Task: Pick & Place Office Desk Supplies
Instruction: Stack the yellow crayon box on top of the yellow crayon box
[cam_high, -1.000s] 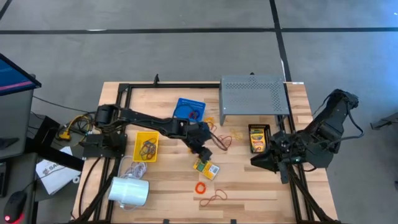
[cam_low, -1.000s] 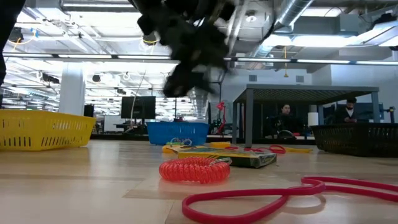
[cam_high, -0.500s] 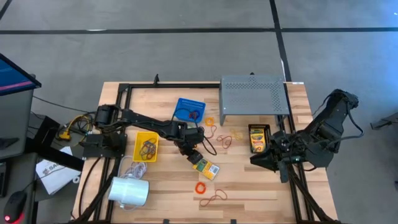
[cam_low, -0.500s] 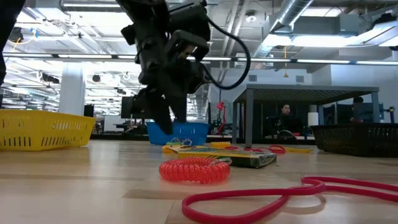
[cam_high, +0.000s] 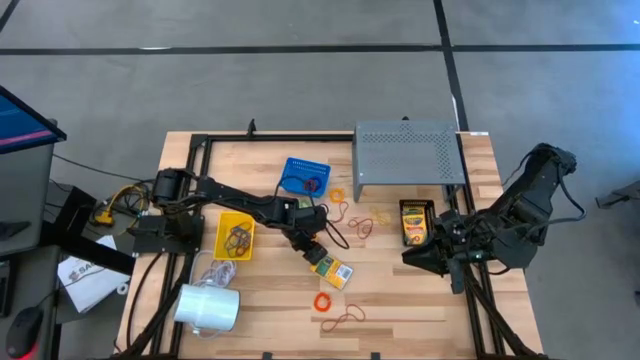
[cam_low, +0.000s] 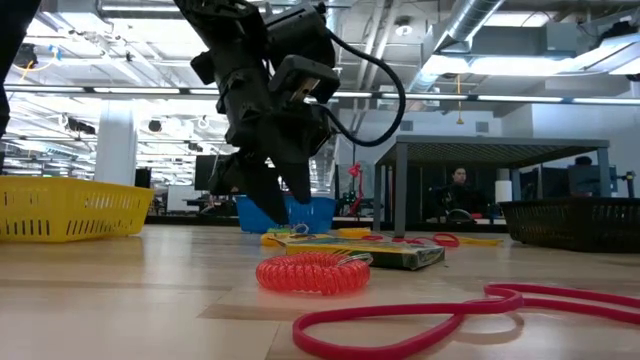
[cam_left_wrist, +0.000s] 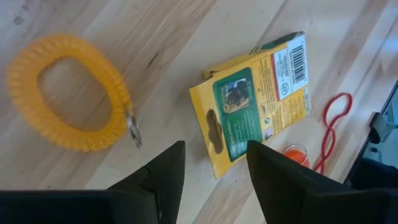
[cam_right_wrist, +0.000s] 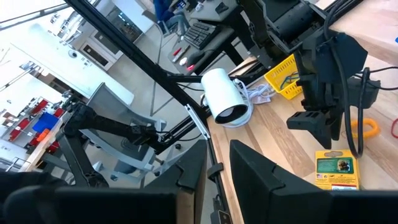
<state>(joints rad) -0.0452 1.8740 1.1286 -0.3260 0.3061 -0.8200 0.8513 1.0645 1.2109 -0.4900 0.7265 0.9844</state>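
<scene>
Left gripper (cam_left_wrist: 211, 165) open above crayon box (cam_left_wrist: 258, 99) — barcode legible only wrist-side.

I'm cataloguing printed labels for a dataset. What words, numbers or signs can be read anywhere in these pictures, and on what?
Nothing can be read as text.
Crayon box: a barcode and small print on its upper face, too small to read.
Second crayon box in the black tray: printing blurred.
Paper beside the table: dark lettering, cut off and illegible.
</scene>
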